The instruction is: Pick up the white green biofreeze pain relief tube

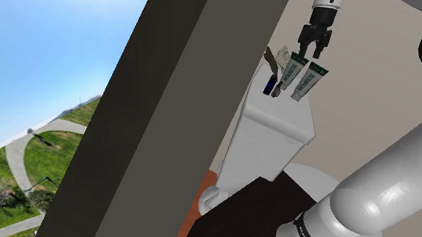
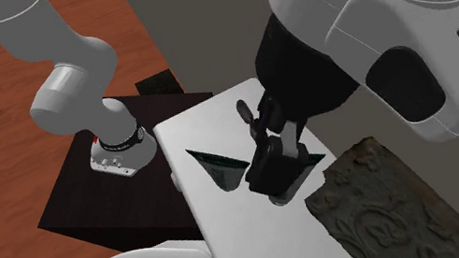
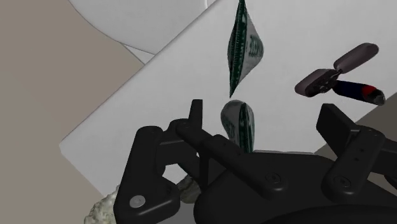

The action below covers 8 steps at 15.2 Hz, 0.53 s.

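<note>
Two white and green tubes stand upright on the white toilet tank lid (image 1: 280, 120). In the shoulder view the nearer tube (image 1: 309, 81) and its twin (image 1: 292, 72) sit just under my gripper (image 1: 312, 55). In the wrist view my gripper (image 3: 264, 124) is open, fingers well apart. One tube (image 3: 239, 126) rises between them, closer to one finger (image 3: 198, 118) and touched by neither. The other tube (image 3: 244, 49) stands farther out on the lid. The second exterior view has my gripper (image 2: 274, 171) low over the lid beside a tube (image 2: 221, 168).
A small tool with a dark grip and blue and red body (image 3: 340, 81) lies on the lid by the other finger. A rough stone-like block (image 2: 389, 204) sits at the lid's end. The toilet bowl (image 1: 310, 181) and my dark stand (image 2: 115, 193) lie below. A dark wall post (image 1: 155, 109) stands close.
</note>
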Motion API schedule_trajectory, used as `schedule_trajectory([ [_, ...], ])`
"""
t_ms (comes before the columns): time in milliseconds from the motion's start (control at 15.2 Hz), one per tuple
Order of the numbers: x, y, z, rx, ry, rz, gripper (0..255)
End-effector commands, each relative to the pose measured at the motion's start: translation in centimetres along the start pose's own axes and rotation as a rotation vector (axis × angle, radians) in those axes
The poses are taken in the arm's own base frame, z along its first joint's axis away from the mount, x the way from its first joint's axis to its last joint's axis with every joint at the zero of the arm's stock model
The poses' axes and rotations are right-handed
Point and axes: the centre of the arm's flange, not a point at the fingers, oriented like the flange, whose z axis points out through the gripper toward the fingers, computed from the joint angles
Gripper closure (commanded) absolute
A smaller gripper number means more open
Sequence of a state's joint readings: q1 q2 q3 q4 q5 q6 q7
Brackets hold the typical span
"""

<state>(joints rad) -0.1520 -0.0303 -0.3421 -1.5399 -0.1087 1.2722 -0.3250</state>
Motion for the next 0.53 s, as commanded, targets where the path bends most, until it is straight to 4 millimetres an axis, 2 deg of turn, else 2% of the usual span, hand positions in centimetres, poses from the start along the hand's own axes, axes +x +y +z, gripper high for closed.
schedule_trajectory([
  [0, 0.8, 0.6, -0.1, 0.002, -0.003, 0.008, 0],
  [462, 1.7, 0.6, 3.2, 0.002, -0.003, 0.008, 0],
])
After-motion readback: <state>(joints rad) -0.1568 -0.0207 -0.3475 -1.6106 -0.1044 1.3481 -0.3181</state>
